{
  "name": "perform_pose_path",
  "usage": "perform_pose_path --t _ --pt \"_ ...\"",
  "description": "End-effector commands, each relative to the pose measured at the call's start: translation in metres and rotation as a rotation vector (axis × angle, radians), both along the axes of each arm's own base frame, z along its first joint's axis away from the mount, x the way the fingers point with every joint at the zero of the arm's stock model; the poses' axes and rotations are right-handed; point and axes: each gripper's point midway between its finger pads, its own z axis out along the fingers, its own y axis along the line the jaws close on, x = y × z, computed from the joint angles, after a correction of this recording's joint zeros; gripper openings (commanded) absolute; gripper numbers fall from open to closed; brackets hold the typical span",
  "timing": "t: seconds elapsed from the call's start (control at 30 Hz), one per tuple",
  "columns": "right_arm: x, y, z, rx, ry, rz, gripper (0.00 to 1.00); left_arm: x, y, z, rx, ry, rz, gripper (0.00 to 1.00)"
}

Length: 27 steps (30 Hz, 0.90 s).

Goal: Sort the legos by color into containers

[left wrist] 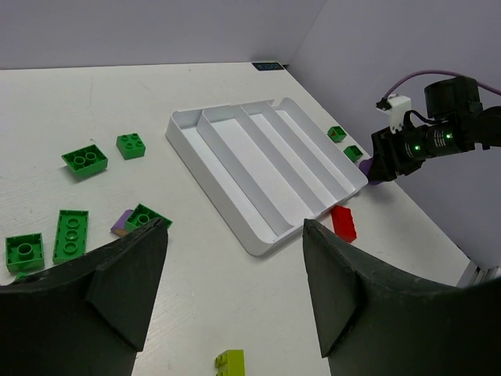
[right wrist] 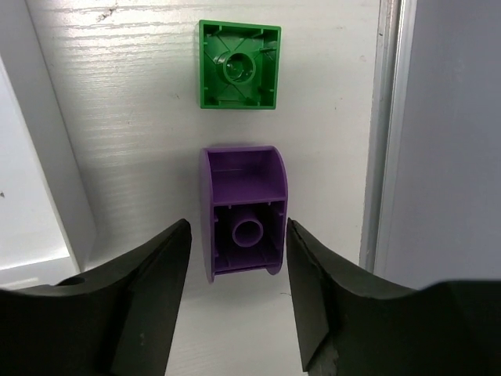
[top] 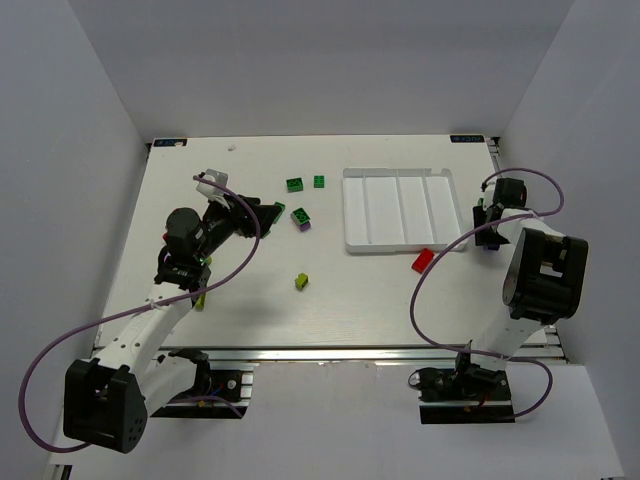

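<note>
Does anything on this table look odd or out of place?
Yes. Two legos between the tray and the table's right edge lie upside down, with their hollow undersides showing. One is a purple brick, partly between the open fingers of the right gripper. The other is a green brick just beyond it.

The tray [left wrist: 266, 180] is smooth white plastic with a faint sheen. The purple brick [right wrist: 243, 211] and green brick [right wrist: 239, 64] are glossy moulded plastic. The table [right wrist: 133, 117] looks matt white, finely streaked; its edge rail [right wrist: 385, 117] is dull metal. The fingers [right wrist: 149, 298] of the right gripper [right wrist: 237, 235] are matt black
</note>
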Motion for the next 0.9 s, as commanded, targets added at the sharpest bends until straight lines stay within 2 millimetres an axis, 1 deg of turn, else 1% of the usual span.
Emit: perform_pose_path --t 0.0,0.07,0.1,0.17,0.2,0.27,0.3,0.37,0.4,0.43,0.5,0.53,0.57,0.6,0.63,0.67,0.7,0.73,0.77,0.8,0.83,0.87 --pt "0.013 -0.004 0.009 0.001 -0.038 -0.007 0.54 0.0 -0.002 0.023 -0.002 -0.055 -0.006 0.79" --pt "0.012 -0.006 0.008 0.007 -0.033 -0.009 0.48 -0.001 -0.002 0.022 -0.002 -0.053 -0.008 0.79" --pt "0.012 -0.005 0.009 0.015 -0.033 -0.007 0.42 -0.001 -0.002 0.023 -0.001 -0.056 -0.006 0.79" --pt "0.011 -0.006 0.011 0.027 -0.036 -0.01 0.36 -0.001 -0.002 0.022 -0.001 -0.053 -0.008 0.79" --pt "0.011 -0.005 0.012 0.034 -0.039 -0.007 0.29 -0.001 -0.002 0.022 -0.001 -0.054 -0.008 0.79" --pt "0.012 -0.004 0.019 0.047 -0.063 -0.002 0.24 -0.001 -0.003 0.022 -0.001 -0.054 -0.009 0.79" --pt "0.013 -0.003 0.022 0.052 -0.072 0.005 0.18 -0.001 -0.003 0.022 -0.001 -0.054 -0.011 0.79" --pt "0.015 0.003 0.035 0.073 -0.113 0.03 0.15 -0.001 -0.003 0.022 0.0 -0.055 -0.011 0.79" --pt "0.016 0.005 0.046 0.073 -0.142 0.039 0.12 -0.001 -0.003 0.022 0.0 -0.055 -0.009 0.79" --pt "0.017 0.007 0.051 0.08 -0.158 0.044 0.11 -0.001 -0.003 0.022 -0.002 -0.053 -0.009 0.79" --pt "0.019 0.016 0.063 0.111 -0.2 0.082 0.05 -0.001 -0.004 0.022 -0.001 -0.054 -0.011 0.79" --pt "0.019 0.022 0.076 0.127 -0.238 0.111 0.01 0.0 -0.004 0.021 -0.004 -0.05 -0.011 0.79" --pt "0.02 0.032 0.083 0.16 -0.264 0.149 0.0 0.0 -0.005 0.02 -0.005 -0.047 -0.013 0.79" --pt "0.02 0.037 0.091 0.177 -0.285 0.173 0.0 0.0 -0.006 0.02 -0.008 -0.047 -0.014 0.79" --pt "0.019 0.044 0.107 0.186 -0.329 0.205 0.0 0.0 -0.007 0.019 -0.013 -0.037 -0.016 0.79" --pt "0.018 0.06 0.116 0.243 -0.361 0.275 0.0 0.0 -0.009 0.018 -0.015 -0.034 -0.023 0.78" --pt "0.015 0.073 0.132 0.274 -0.402 0.332 0.0 0.0 -0.009 0.018 -0.017 -0.03 -0.024 0.78" --pt "0.011 0.085 0.14 0.314 -0.419 0.393 0.0 0.0 -0.01 0.018 -0.02 -0.026 -0.026 0.78" --pt "0.005 0.113 0.152 0.409 -0.452 0.521 0.0 -0.001 -0.012 0.018 -0.023 -0.025 -0.032 0.78" --pt "-0.002 0.129 0.167 0.455 -0.482 0.6 0.0 -0.002 -0.014 0.019 -0.025 -0.025 -0.037 0.77" --pt "-0.011 0.147 0.171 0.519 -0.47 0.654 0.0 -0.005 -0.018 0.02 -0.027 -0.029 -0.051 0.77" --pt "-0.021 0.172 0.184 0.618 -0.485 0.753 0.0 -0.007 -0.021 0.021 -0.028 -0.028 -0.06 0.77"
